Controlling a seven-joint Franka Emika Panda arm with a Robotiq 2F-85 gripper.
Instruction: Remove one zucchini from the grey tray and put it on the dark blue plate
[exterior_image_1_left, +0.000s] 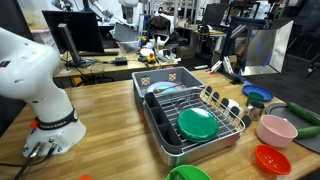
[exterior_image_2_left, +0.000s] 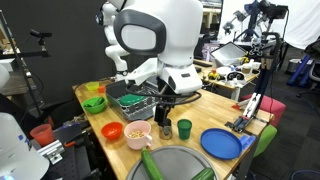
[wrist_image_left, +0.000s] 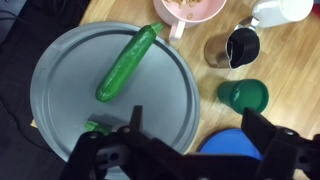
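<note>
In the wrist view a dark green zucchini (wrist_image_left: 127, 62) lies diagonally on the grey tray (wrist_image_left: 60, 90). A second zucchini (wrist_image_left: 97, 127) shows only as a tip at the tray's lower edge, behind my gripper. My gripper (wrist_image_left: 195, 135) is open and empty, above the tray's right rim and the dark blue plate (wrist_image_left: 222, 148). In an exterior view the tray (exterior_image_2_left: 178, 158) holds both zucchini (exterior_image_2_left: 150, 163), the plate (exterior_image_2_left: 221, 143) lies beside it, and the gripper (exterior_image_2_left: 167, 101) hangs above the table behind them.
A pink bowl (wrist_image_left: 190, 8), a dark cup (wrist_image_left: 242, 45) and a green cup (wrist_image_left: 245, 95) stand beside the tray. A dark tub with a wire rack (exterior_image_1_left: 190, 115) holds a green plate. A red bowl (exterior_image_1_left: 272, 158) sits near the table edge.
</note>
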